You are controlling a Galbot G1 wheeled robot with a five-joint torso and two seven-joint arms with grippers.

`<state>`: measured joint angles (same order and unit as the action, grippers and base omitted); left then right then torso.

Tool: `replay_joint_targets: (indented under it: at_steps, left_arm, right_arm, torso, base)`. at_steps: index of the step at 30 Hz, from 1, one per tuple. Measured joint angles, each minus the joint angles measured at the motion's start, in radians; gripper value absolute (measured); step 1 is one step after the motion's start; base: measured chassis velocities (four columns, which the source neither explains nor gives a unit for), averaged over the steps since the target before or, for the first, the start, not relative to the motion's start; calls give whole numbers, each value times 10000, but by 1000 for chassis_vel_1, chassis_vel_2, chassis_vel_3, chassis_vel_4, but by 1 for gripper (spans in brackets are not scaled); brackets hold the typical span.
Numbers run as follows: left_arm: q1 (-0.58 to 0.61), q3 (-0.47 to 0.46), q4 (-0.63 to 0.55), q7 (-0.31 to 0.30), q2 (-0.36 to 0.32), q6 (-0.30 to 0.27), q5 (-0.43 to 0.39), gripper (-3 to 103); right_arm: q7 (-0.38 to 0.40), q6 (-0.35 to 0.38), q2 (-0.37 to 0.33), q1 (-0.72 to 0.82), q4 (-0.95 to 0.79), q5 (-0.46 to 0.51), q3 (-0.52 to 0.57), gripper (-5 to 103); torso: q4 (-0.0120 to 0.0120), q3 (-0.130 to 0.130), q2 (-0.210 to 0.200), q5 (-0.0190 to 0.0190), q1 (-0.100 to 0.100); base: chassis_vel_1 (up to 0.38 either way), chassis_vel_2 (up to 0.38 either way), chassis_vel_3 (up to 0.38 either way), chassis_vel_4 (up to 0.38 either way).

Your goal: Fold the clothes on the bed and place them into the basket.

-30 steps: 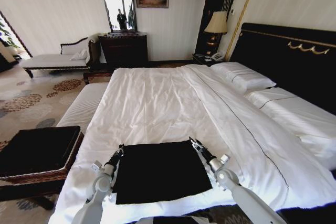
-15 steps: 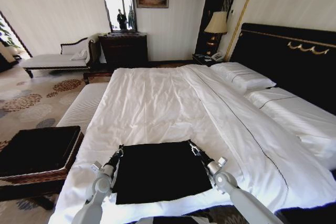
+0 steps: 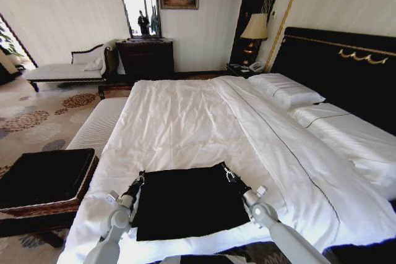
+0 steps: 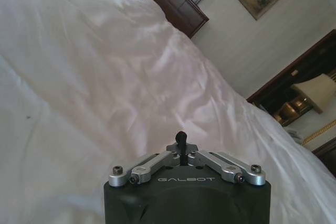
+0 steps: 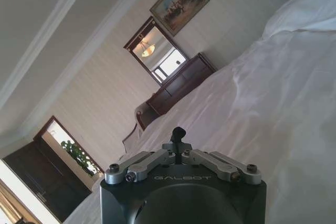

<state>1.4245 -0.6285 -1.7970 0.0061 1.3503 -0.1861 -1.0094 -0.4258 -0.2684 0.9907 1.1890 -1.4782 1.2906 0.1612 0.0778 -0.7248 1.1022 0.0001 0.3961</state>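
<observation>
The clothes point(image 3: 189, 202), a black shirt folded into a flat rectangle, lie on the white bed point(image 3: 185, 115) close to its near edge. My left gripper point(image 3: 141, 178) rests at the shirt's far left corner, and its fingers are closed together in the left wrist view point(image 4: 180, 137). At the far right corner my right gripper point(image 3: 226, 171) is likewise shut point(image 5: 178, 132). The fabric meets both sets of tips. The basket point(image 3: 86, 174), brown wicker with a black lining, stands on a bench left of the bed.
A pale striped bench point(image 3: 99, 125) runs along the bed's left side beyond the basket. Pillows point(image 3: 288, 91) and a black headboard point(image 3: 346, 69) are on the right. A dresser point(image 3: 146, 59) and a chaise point(image 3: 68, 69) stand against the far wall.
My right arm has drawn back a little toward me and to the left, its gripper staying at the shirt's far right corner. The left arm and the shirt look unchanged.
</observation>
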Motion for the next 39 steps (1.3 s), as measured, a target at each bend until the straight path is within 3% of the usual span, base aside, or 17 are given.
replay_joint_targets:
  at_steps: [9, 14, 24, 34, 37, 39]
  left_arm:
    - [337, -584, -1863, 159, 213, 93, -1409, 1]
    - [447, -938, -3205, 134, -119, -1, -1983, 1]
    - [886, -1792, -5011, -23, -478, -91, -2652, 1]
    - [2033, -2161, -6402, -210, -328, -8, -2247, 1]
    - [2807, -2074, -6971, -378, -224, 93, -1926, 1]
    - [3368, -2081, -7111, -782, -440, 68, -1942, 1]
  right_arm:
    - [76, -584, 33, 511, -2062, 526, 692, 0]
    - [475, -984, -98, 415, -3301, 531, 929, 0]
    - [548, -1170, -461, 769, -4878, 357, 1572, 0]
    - [727, -1405, -325, 2214, -6427, -636, 2847, 0]
    - [939, -1507, -197, 3045, -7092, -1170, 3497, 0]
    - [1564, -1582, 25, 4218, -7972, -1863, 4549, 0]
  torso:
    - [0, 0, 0, -2, 0]
    - [0, 0, 0, -2, 0]
    - [1, 0, 0, -1, 0]
    - [1, 1, 0, -1, 0]
    - [-6, 1, 1, 2, -1]
    - [4, 2, 2, -1, -2]
  base:
    - [0, 0, 0, 0]
    - [0, 0, 0, 0]
    - [0, 0, 0, 0]
    - [0, 0, 0, 0]
    - [0, 0, 0, 0]
    - [0, 0, 0, 0]
